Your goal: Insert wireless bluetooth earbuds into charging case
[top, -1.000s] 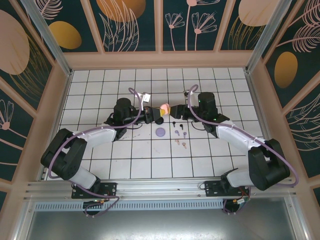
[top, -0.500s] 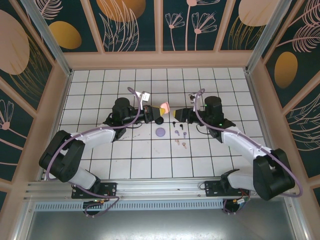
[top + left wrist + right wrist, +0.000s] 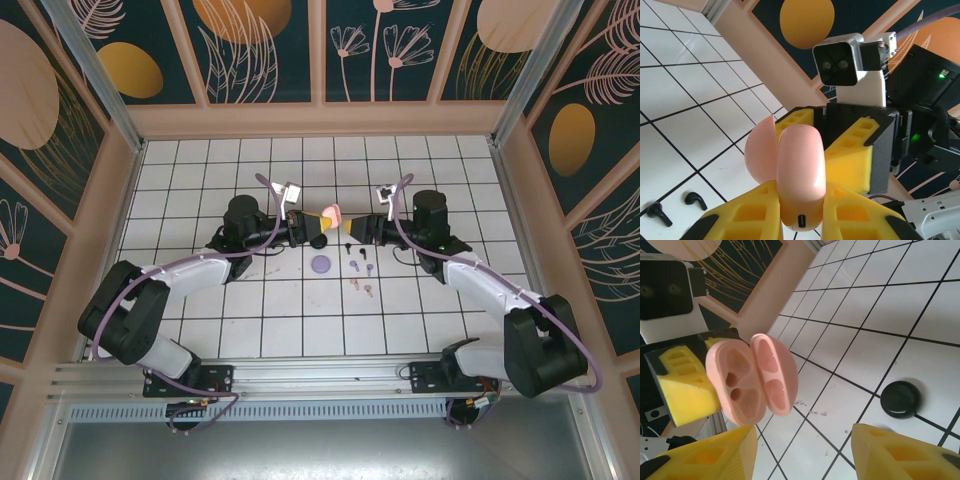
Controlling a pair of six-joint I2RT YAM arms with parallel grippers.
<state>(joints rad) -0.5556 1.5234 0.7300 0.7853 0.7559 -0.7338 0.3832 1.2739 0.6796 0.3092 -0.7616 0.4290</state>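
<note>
Smooth, glossy pink plastic case (image 3: 800,175); matt, porous yellow foam pads (image 3: 752,212); bench (image 3: 880,315) of smooth white tiles

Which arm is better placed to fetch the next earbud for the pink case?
Right. The left tool is shut on the open pink case, holding it above the table. The right tool is open and empty, facing the case, so it is probably freest to pick up a pink earbud lying below.
</note>
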